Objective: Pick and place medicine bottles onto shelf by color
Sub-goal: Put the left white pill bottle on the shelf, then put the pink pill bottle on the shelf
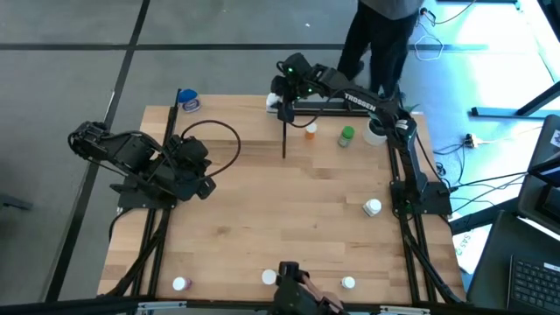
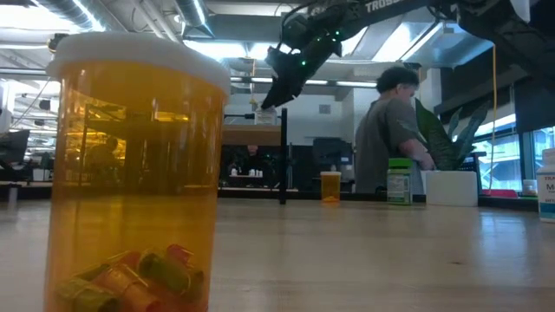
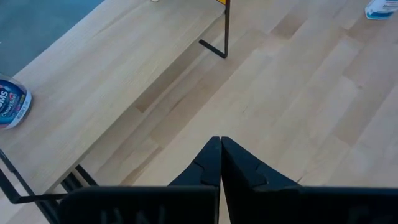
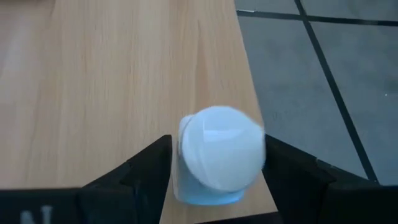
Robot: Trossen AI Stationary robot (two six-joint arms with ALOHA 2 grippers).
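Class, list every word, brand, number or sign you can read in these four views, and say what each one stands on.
"TROSSEN", white letters on the right arm, high view.
"TROSSE...", most of the same word on that arm, low view; the rest is cut off.
Label on the blue bottle, left wrist view: "MS" in large letters; the rest is cut off or too blurred to read.
Label on the green bottle, low view: too small to read.
"M" on the white bottle at the edge, low view: the rest is unreadable.

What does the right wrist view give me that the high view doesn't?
Only the right wrist view: a white-capped bottle sitting between the right gripper's parted fingers, with small gaps either side, at the shelf's edge. Only the high view: the left gripper waiting at the left, the orange bottle, the green bottle and a person. Both show the right gripper over the shelf.
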